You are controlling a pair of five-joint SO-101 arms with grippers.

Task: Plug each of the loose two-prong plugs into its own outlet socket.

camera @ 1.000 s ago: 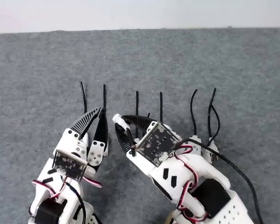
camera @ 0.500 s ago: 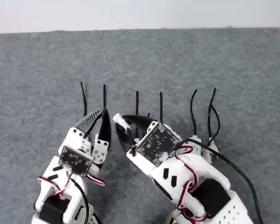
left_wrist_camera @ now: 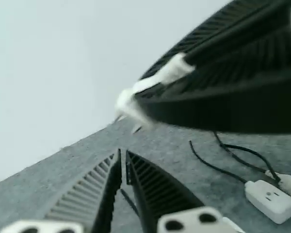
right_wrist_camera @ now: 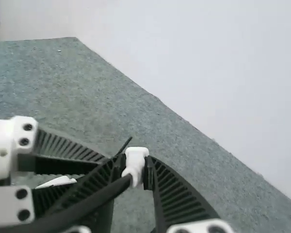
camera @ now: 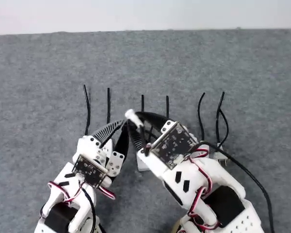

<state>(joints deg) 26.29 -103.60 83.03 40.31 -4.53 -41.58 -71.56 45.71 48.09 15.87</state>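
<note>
Grey felt table (camera: 39,63). Right hand (camera: 134,120) pinching white plug (camera: 131,115), long axis pointing far-left; left hand (camera: 123,125) pressed together.

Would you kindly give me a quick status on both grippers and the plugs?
Right gripper shut on white plug, held aloft. Left gripper shut, close beside it. Outlet socket lies free, slots bare.
</note>
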